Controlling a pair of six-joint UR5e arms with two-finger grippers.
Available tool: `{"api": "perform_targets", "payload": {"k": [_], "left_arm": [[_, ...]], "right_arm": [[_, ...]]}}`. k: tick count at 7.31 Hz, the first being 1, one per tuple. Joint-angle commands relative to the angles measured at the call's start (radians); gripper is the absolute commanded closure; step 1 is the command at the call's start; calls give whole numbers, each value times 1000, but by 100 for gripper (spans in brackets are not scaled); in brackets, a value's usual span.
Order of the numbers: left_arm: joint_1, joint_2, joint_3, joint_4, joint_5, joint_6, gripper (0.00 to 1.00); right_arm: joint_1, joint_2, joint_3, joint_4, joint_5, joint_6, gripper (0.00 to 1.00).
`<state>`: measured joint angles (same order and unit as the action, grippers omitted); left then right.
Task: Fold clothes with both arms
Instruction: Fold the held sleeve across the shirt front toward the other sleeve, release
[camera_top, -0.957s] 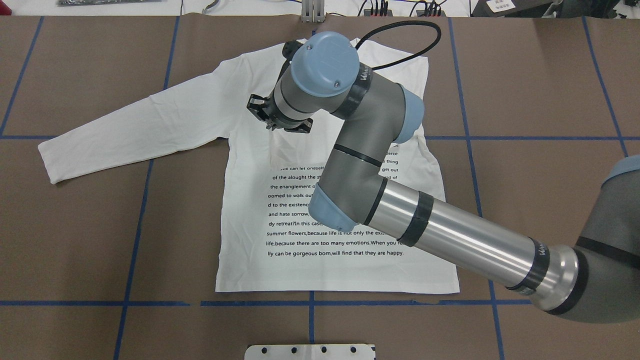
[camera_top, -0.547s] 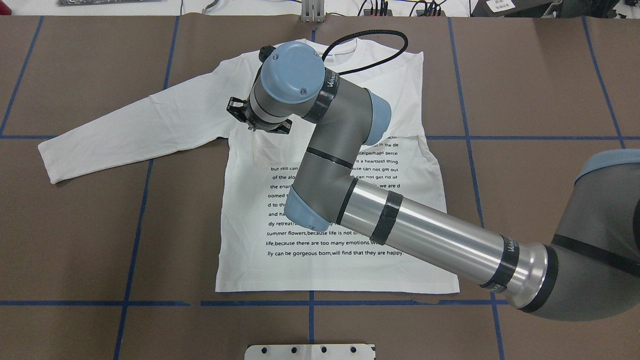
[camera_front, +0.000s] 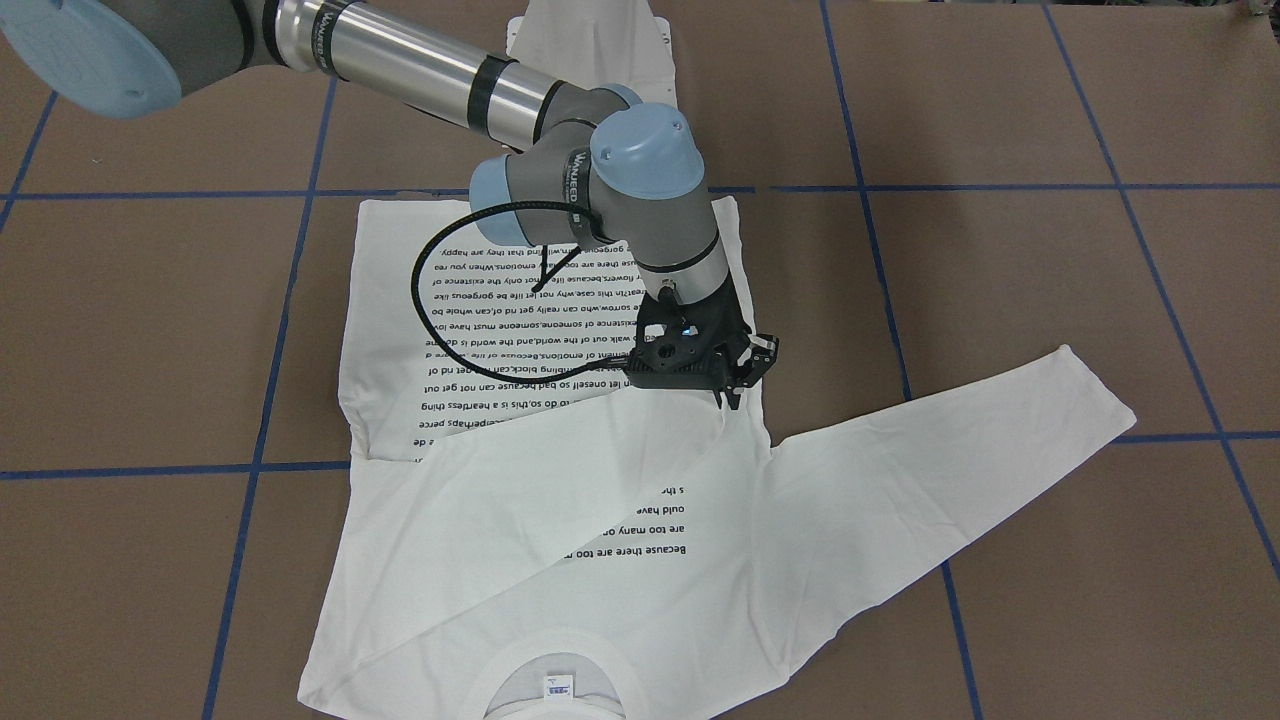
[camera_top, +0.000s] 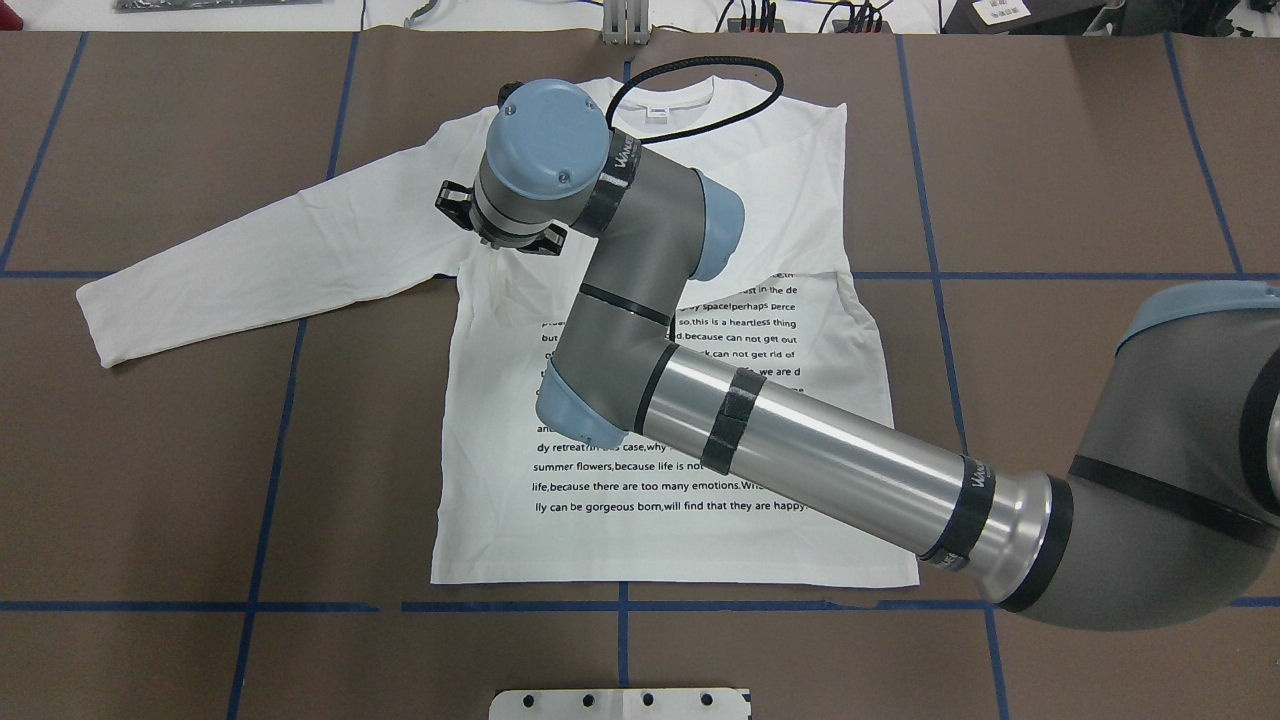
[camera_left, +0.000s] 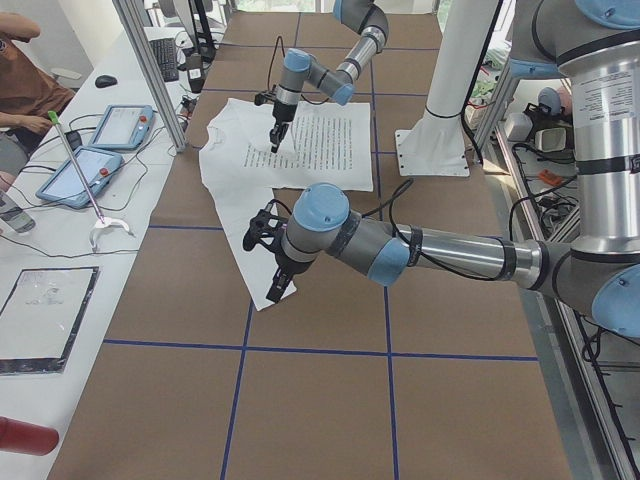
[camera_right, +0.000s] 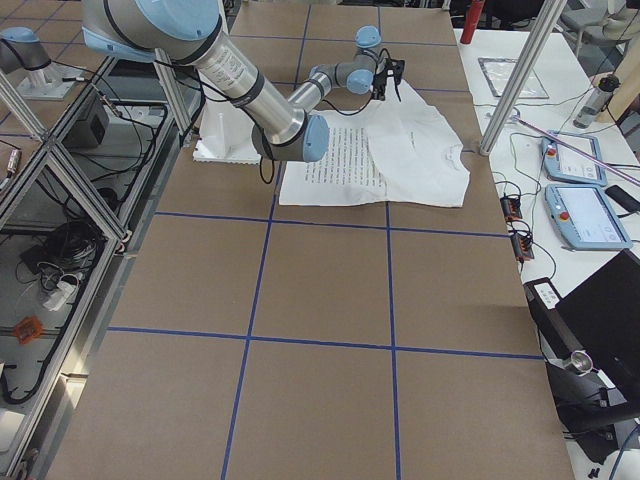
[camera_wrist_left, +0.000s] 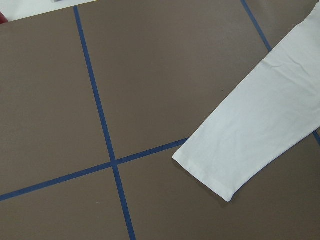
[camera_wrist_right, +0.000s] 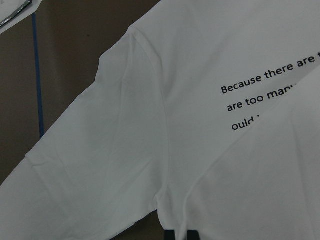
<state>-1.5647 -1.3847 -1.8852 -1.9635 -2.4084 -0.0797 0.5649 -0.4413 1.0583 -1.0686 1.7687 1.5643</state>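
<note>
Currently, the white long-sleeved shirt (camera_top: 660, 545) lies flat on the brown tabletop (camera_top: 1050, 150), one sleeve folded across its chest. The right tool (camera_front: 735, 398) is opening above the shirt near the opposite armpit; the left tool (camera_left: 282, 272) state cannot be determined.

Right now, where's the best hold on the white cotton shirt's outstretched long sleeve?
The cuff, from straight above, pinching across its width. The sleeve lies flat on the brown table, and bare table surrounds the cuff on three sides.
</note>
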Motion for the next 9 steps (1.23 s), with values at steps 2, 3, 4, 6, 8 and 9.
{"api": "perform_targets", "payload": {"k": [2, 3, 4, 6, 8, 9], "left_arm": [[0, 3, 0, 0, 0, 0, 0], [0, 3, 0, 1, -2, -12, 0], [12, 0, 5, 0, 0, -64, 0], [119, -34, 110, -69, 12, -125, 0], [236, -130, 290, -214, 12, -218, 7], [282, -196, 395, -259, 12, -253, 5]], "right_arm": [[0, 53, -67, 25, -41, 48, 40], [0, 56, -76, 41, -60, 80, 40], [0, 55, -48, 33, -60, 133, 37], [9, -84, 187, -61, 1, 135, 18], [84, -389, 588, -197, 144, 114, 18], [149, -484, 688, -242, 200, 91, 18]]}}
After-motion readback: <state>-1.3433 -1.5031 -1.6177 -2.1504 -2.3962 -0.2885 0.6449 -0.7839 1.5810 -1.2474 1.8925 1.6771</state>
